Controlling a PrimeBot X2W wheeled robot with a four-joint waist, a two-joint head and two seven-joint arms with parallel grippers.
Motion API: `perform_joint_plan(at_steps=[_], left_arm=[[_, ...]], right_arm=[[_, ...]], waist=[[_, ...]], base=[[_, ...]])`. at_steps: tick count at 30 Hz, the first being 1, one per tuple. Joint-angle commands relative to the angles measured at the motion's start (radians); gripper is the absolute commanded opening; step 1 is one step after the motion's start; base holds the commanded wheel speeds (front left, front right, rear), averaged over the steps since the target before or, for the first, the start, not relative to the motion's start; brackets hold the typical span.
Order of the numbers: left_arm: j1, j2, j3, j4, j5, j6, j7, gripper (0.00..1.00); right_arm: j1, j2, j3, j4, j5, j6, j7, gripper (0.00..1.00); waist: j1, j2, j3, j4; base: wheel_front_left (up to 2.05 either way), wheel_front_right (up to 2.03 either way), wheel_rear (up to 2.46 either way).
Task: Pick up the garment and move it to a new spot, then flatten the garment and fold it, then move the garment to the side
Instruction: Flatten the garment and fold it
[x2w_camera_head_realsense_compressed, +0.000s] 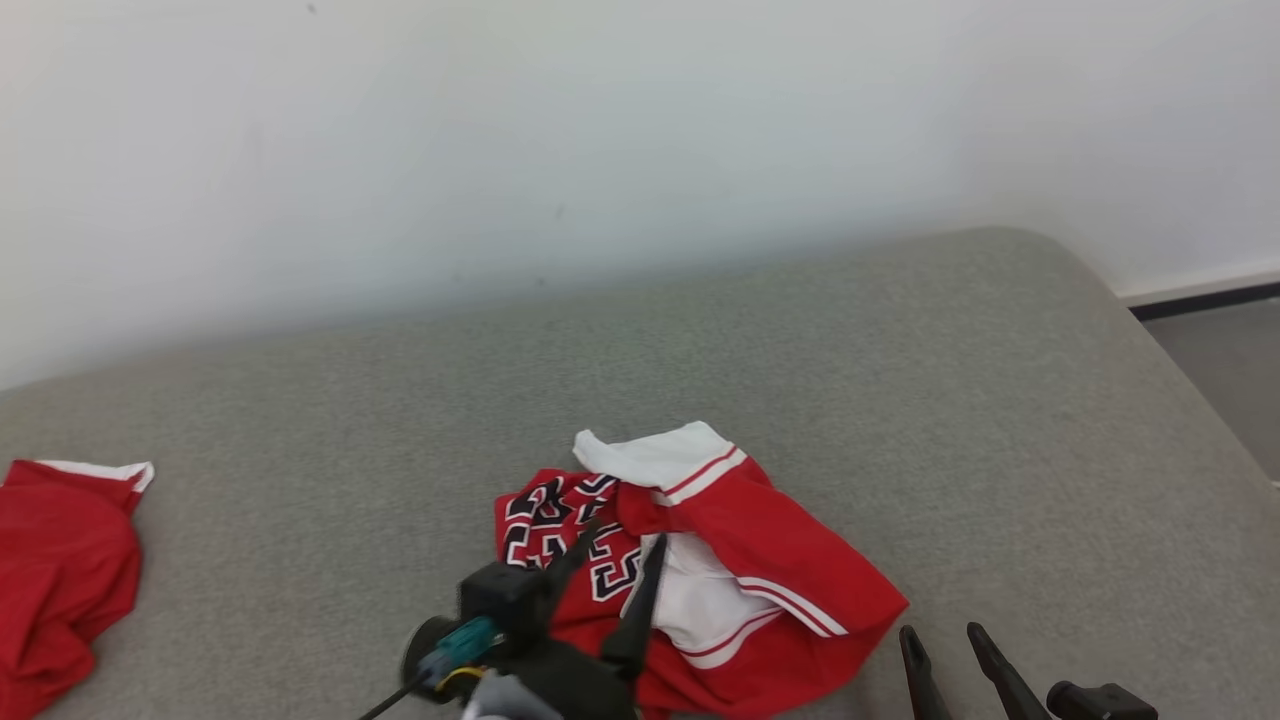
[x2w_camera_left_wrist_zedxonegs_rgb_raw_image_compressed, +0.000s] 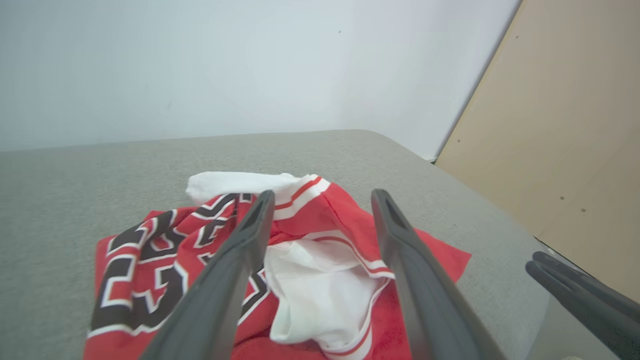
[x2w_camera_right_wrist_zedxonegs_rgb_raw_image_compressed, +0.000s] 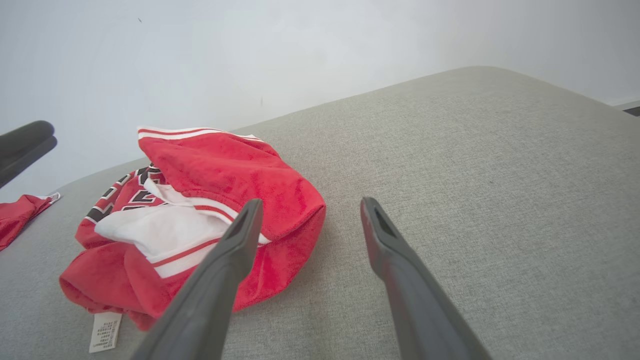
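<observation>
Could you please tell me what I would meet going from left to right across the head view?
red cloth at the left edge → crumpled red and white garment in the middle → right gripper at the lower right

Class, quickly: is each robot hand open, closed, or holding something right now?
Left hand: open, over the garment, holding nothing.
Right hand: open, empty, beside the garment.

Soft, even, bright light washed the wall (x2w_camera_head_realsense_compressed: 500, 150) almost featureless. The garment (x2w_camera_right_wrist_zedxonegs_rgb_raw_image_compressed: 225, 175) cast only a faint shadow on the grey cushion (x2w_camera_right_wrist_zedxonegs_rgb_raw_image_compressed: 475, 200) just beside it, and the cushion's far edge looked blurred in the head view.
</observation>
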Motion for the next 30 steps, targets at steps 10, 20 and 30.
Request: perform_joint_plan(at_steps=[10, 20, 30], left_arm=[[0.274, 0.092, 0.254, -0.26, 0.15, 0.114, -0.003, 1.0], [0.459, 0.098, 0.4, -0.38, 0.234, 0.093, -0.003, 1.0], [0.558, 0.071, 0.503, -0.458, 0.321, -0.029, -0.003, 1.0]], right_arm=[[-0.017, -0.017, 0.002, -0.027, -0.011, -0.002, 0.079, 1.0], [-0.083, -0.007, -0.049, -0.033, -0.066, -0.002, 0.271, 1.0], [-0.184, 0.019, -0.084, 0.017, -0.174, -0.002, 0.449, 1.0]], waist=[[0.0, 0.0, -0.048, 0.132], [0.0, 0.0, -0.074, 0.253], [0.0, 0.0, -0.065, 0.342]], base=[[0.0, 0.0, 0.0], [0.0, 0.0, 0.0], [0.0, 0.0, 0.0]])
